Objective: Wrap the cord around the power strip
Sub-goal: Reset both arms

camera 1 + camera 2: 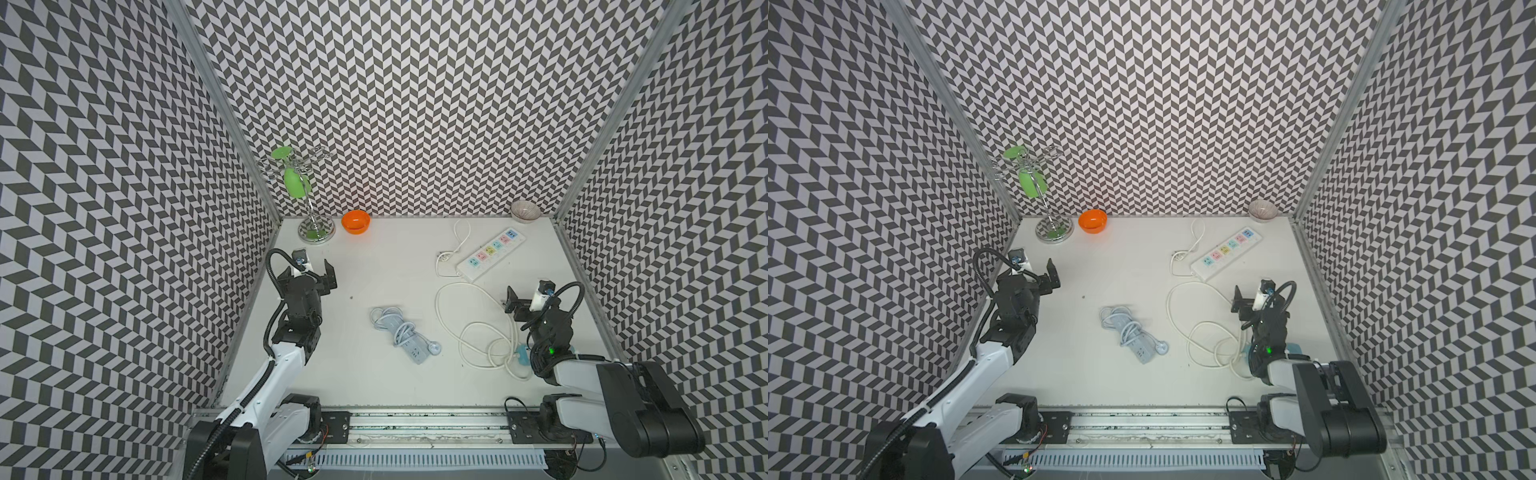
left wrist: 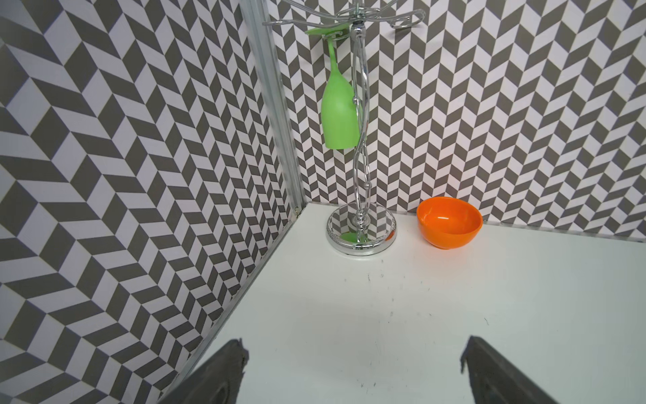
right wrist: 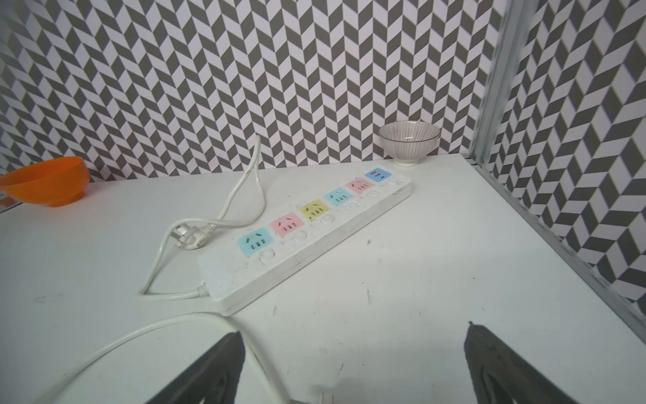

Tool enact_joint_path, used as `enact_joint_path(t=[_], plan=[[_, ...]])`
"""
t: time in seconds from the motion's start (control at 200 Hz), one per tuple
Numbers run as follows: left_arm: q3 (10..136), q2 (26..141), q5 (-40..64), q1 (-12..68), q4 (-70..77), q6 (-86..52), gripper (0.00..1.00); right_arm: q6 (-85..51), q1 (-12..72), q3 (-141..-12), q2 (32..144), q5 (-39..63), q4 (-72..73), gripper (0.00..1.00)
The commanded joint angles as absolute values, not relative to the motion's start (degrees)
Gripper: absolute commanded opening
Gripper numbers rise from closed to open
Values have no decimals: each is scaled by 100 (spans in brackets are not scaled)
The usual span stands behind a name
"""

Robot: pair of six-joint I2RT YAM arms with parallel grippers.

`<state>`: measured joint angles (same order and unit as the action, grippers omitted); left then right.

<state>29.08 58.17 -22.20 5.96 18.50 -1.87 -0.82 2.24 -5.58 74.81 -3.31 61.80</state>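
Note:
The power strip (image 1: pixel 417 352) (image 1: pixel 1143 354) is a slim pale blue-grey bar lying mid-table, slanted. Its cord (image 1: pixel 391 325) (image 1: pixel 1121 324) lies coiled in several loops over and around the strip's far half. The round plug (image 1: pixel 434 348) (image 1: pixel 1161 348) rests beside the near end. My left gripper (image 1: pixel 320 275) (image 1: pixel 1044 276) (image 2: pixel 354 349) hovers open at the left, well away from the strip and facing the back corner. Off to the right, my right gripper (image 1: pixel 513 303) (image 1: pixel 1239 301) (image 3: pixel 353 335) also stands open with nothing between its fingers. Neither wrist view shows the strip.
A wide white strip (image 1: pixel 490 253) (image 3: pixel 307 238) with pastel sockets lies back right. A cream cord (image 1: pixel 469 332) (image 3: pixel 140 335) loops by my right arm, which half hides a teal strip (image 1: pixel 523 355). Orange bowl (image 1: pixel 355 221) (image 2: pixel 449 222), chrome rack (image 1: pixel 316 230) with green glass (image 1: pixel 296 183), striped bowl (image 1: pixel 525 211).

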Motion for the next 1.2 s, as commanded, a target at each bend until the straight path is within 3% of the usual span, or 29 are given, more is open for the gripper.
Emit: enact_joint_path(t=[0.0, 0.195, 0.376, 0.556, 0.771, 1.026, 1.197], plan=[[2860, 6144, -1985, 361, 2642, -403, 100, 52, 177, -514, 7972, -136, 8015, 100], [2506, 7096, -1869, 177, 4039, -339, 100, -65, 154, -106, 9221, -229, 10232, 100], [2298, 7810, -1614, 26, 4609, -415, 100, -77, 79, -716, 8745, -28, 8366, 100], [1936, 8273, -1251, -6, 5662, -553, 100, -26, 79, -788, 8964, 107, 8595, 100], [630, 9071, -1160, 105, 9050, -269, 100, -16, 79, -706, 8971, 108, 8747, 100], [1394, 8893, -1367, 231, 7256, -273, 100, 44, 88, -885, 8975, 208, 8438, 100], [1355, 8897, -1371, 226, 7359, -250, 100, 58, 88, -1318, 8990, 251, 7677, 100]])
